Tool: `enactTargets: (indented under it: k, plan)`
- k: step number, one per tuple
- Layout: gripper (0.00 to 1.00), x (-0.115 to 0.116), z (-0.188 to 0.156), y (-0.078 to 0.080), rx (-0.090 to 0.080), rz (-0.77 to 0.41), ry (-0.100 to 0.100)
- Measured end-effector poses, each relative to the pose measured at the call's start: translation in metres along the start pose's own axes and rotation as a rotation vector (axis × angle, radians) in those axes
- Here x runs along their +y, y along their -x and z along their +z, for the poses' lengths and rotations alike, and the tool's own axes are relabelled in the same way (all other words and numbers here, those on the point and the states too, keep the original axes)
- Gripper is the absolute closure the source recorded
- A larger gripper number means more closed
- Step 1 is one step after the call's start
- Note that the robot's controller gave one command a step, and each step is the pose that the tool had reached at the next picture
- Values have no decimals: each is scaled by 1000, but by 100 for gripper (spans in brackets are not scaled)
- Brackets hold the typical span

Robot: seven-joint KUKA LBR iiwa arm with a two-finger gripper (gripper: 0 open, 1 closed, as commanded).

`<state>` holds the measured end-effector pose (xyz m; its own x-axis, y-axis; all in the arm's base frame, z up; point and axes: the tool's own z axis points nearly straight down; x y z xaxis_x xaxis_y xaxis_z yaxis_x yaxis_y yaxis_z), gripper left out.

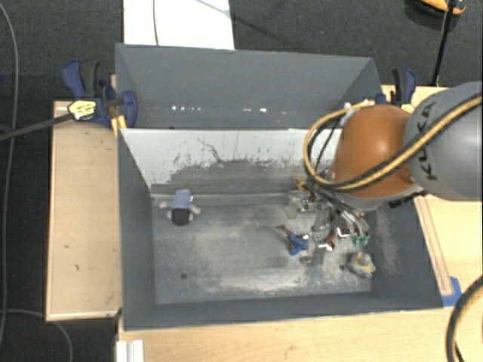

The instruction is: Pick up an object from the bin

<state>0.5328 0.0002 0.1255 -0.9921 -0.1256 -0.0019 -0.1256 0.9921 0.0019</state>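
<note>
Gripper (320, 247) low over the right part of the grey bin (226, 271), beneath the arm's orange cover (371, 151). We cannot tell whether it is spread or closed. A small blue piece (296, 243) lies on the bin floor just beside it, toward the view's left. We judge the piece light and probably stiff, likely to skid on metal; best pinched across its narrow middle.
</note>
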Motion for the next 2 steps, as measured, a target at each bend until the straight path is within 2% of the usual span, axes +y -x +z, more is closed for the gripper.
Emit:
enactTargets:
  k: [1,2]
  plan:
    - [100,-43,55,15,-3,-24,-2]
    - [100,-43,55,15,-3,-23,-2]
